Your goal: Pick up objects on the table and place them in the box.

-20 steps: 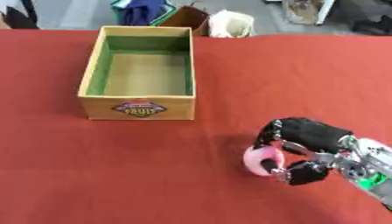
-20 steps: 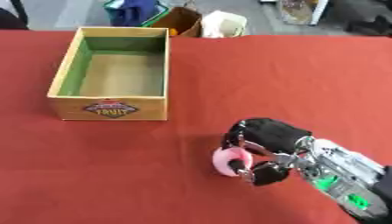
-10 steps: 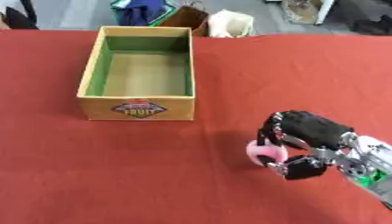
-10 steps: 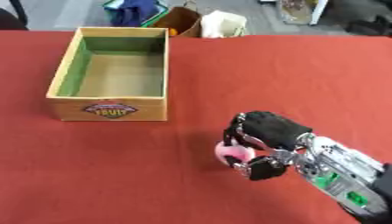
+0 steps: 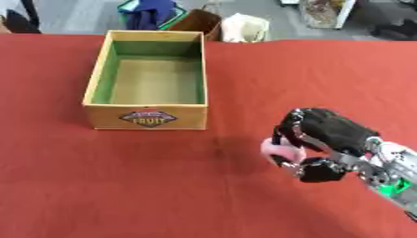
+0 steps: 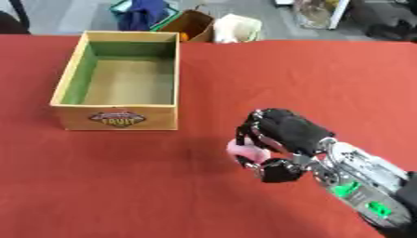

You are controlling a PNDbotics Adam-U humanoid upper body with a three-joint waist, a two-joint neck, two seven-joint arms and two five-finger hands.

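Observation:
My right hand [image 5: 326, 135] comes in from the lower right, its fingers and thumb curled round a small pink object [image 5: 279, 149]. The hand holds it just above the red table [image 5: 122, 186], to the right of and nearer than the box. The wooden box [image 5: 146, 116] with green inner walls and a fruit label on its front stands at the upper left; nothing shows inside it. Part of the pink object is hidden by the fingers. My left hand is out of sight.
Beyond the table's far edge lie a blue cloth [image 5: 151, 11], a brown bag [image 5: 199, 21] and a white bag [image 5: 244, 28]. Red tabletop stretches to the left and in front of the box.
My right hand, with the pink object in it, has shifted a little up and toward the box. The box has not moved.

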